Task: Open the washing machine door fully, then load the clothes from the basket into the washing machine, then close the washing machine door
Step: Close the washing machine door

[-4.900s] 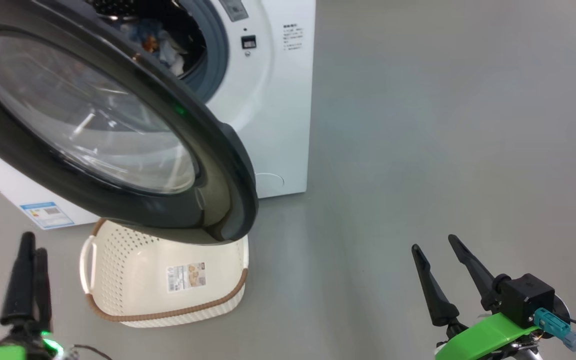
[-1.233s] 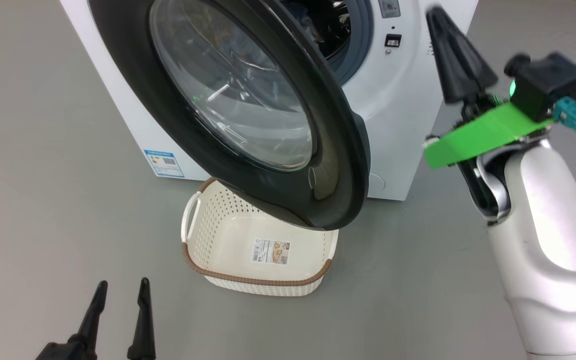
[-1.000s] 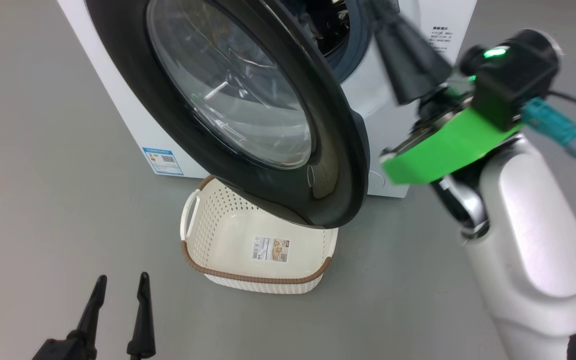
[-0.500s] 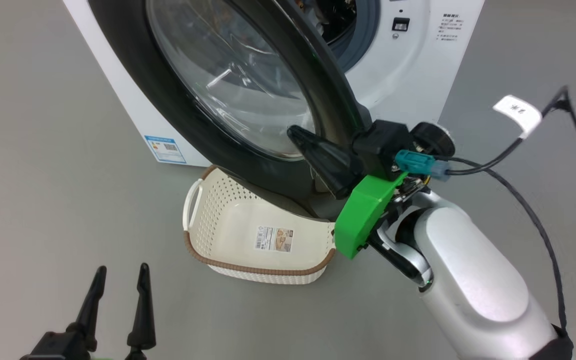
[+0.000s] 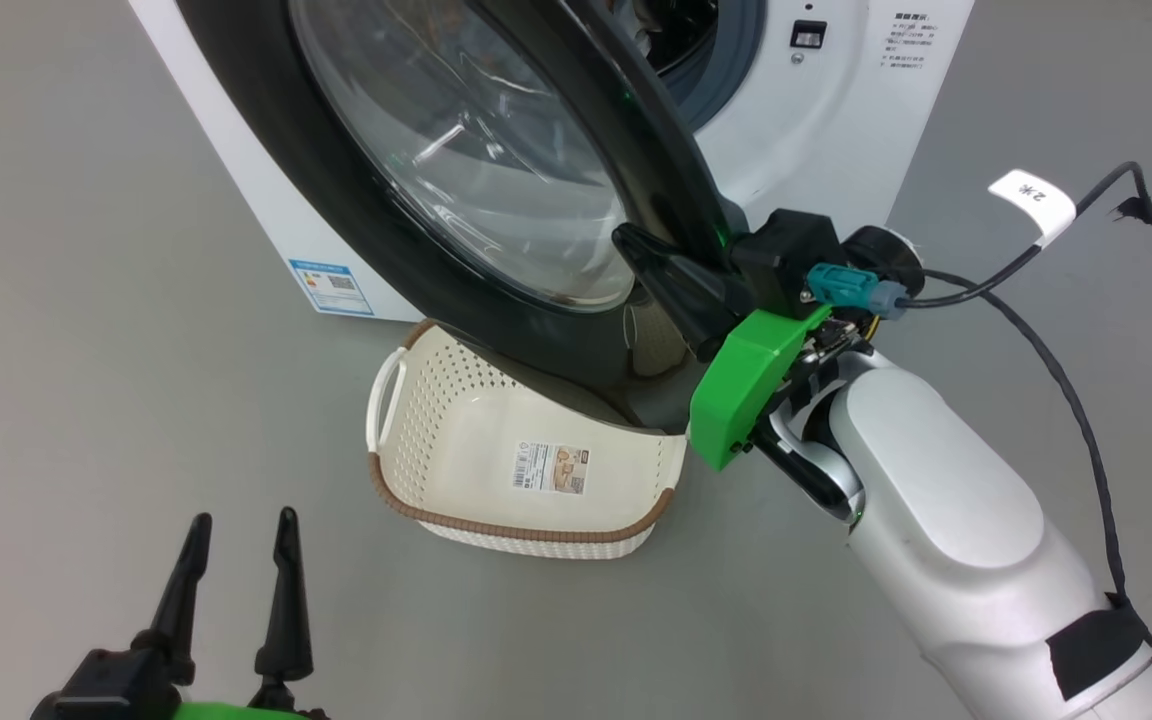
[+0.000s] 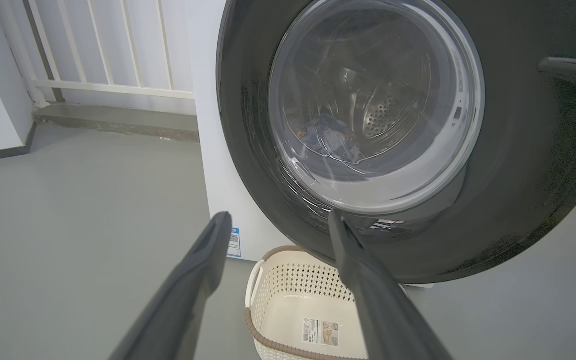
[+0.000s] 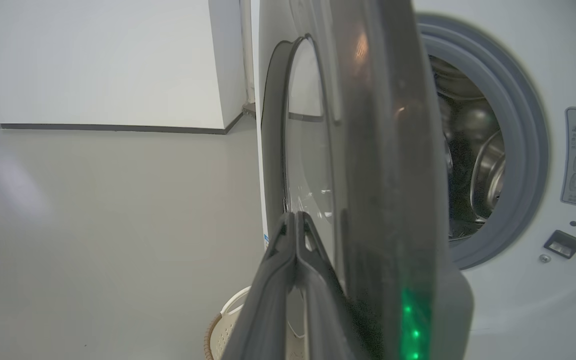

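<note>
Left gripper (image 5: 242,518): we see it low and nearest, fingers spread apart, holding nothing, well apart from the basket.
Basket (image 5: 526,535): we find it on the grey floor (image 5: 86,400), partly under the door's lower rim.
Right gripper (image 5: 626,237): fingers pressed together on nothing, laid along the door's outer black rim; we cannot tell whether they touch it.
Washing machine door (image 5: 456,160): we see it standing partly open.
Washing machine (image 5: 806,130): behind the door.
Clothes (image 6: 325,142): blue fabric we glimpse through the glass, inside the drum.
</note>
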